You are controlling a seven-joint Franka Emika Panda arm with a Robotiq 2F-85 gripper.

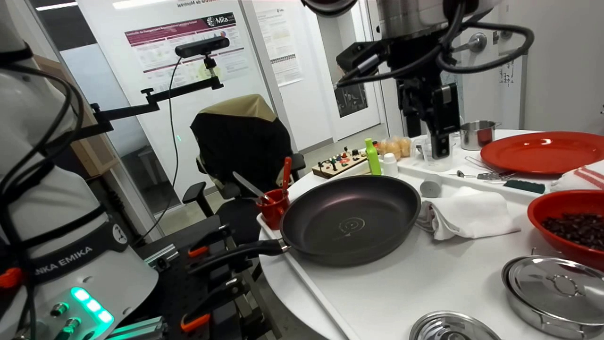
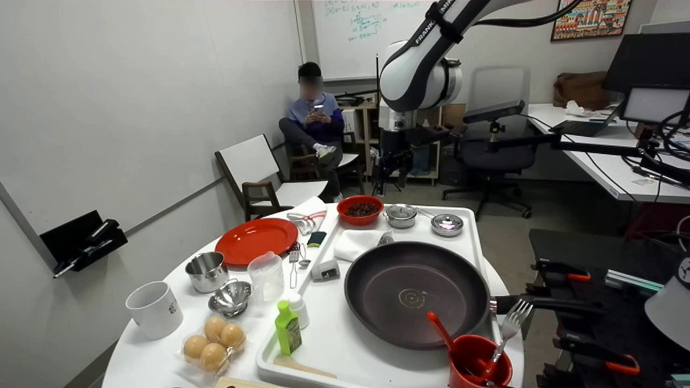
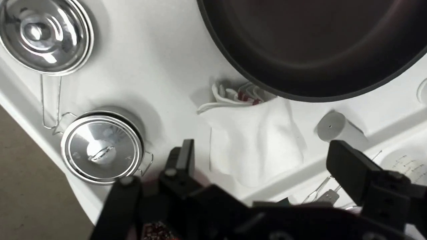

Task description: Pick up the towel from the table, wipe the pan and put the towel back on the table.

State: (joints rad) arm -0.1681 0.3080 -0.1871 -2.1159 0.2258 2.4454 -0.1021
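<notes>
A white folded towel [image 1: 472,215] lies on the white tray [image 2: 474,229] on the table, close beside the black pan's rim. It also shows in an exterior view [image 2: 357,245] and in the wrist view [image 3: 253,140], where red stripes show in its folds. The black pan [image 1: 349,222] sits upright on the tray with its handle over the tray's edge; it also shows in an exterior view [image 2: 415,296] and in the wrist view [image 3: 310,33]. My gripper [image 3: 262,143] is open and empty above the towel, apart from it. It also shows in an exterior view [image 1: 427,137].
Lidded steel pots [image 3: 103,150] and a red bowl of dark beans [image 2: 360,210] stand near the towel. A grey-white cylinder [image 3: 332,126] lies beside it. A red cup with cutlery [image 2: 477,361] stands by the pan. A second striped cloth [image 1: 583,179] lies by a red plate [image 1: 542,151].
</notes>
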